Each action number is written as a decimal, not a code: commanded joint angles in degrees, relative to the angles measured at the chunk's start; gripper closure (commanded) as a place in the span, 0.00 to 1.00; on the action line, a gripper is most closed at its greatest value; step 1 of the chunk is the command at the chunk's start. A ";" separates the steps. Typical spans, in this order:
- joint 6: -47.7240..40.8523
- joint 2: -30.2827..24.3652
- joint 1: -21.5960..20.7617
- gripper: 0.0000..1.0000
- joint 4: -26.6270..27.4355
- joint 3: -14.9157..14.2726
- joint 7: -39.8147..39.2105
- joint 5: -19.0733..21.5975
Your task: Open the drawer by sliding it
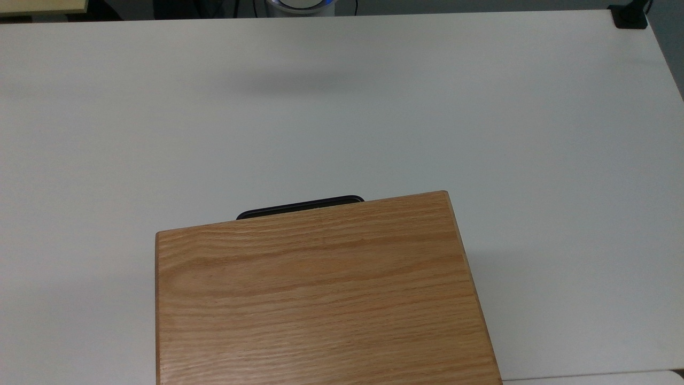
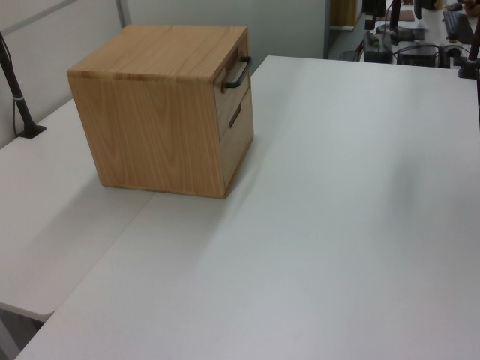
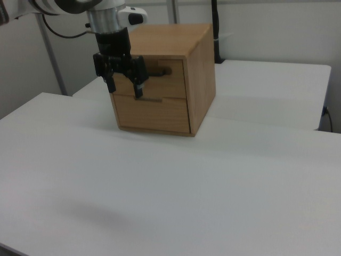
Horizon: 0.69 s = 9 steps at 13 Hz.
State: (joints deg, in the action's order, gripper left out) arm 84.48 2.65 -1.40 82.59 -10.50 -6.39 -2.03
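Note:
The drawer (image 3: 171, 82) is the upper of two fronts in an oak box (image 3: 200, 74) and sits flush, closed. Its thin black bar handle (image 3: 159, 70) runs across the front. In the top view the handle (image 1: 300, 206) pokes out past the box's top panel (image 1: 320, 289). In the left view the handle (image 2: 237, 72) stands off the drawer front (image 2: 238, 94). My gripper (image 3: 125, 88) hangs in the air pointing down, fingers spread with nothing between them. In the right view it overlaps the drawer's left part, but its faint shadow (image 1: 299, 80) falls on the table well away from the box.
A lower drawer (image 3: 152, 114) with a slot grip sits under the first. The white table (image 1: 481, 133) spreads wide in front of the box. A black clamp post (image 2: 19, 97) stands at the left view's left, and a black mount (image 1: 630, 16) at the top view's top right.

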 commanded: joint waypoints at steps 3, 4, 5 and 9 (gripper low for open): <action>-1.42 -0.10 -0.45 0.00 -0.33 -0.31 -1.17 0.71; -1.51 -0.19 -0.45 0.00 -0.33 -0.31 -1.17 0.71; -1.51 -0.27 -0.45 0.00 -0.33 -0.31 -1.08 0.71; -1.51 -0.45 -0.45 0.00 -0.33 -0.66 -1.08 0.62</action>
State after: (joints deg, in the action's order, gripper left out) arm 84.46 2.65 -1.44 82.61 -10.53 -6.42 -1.93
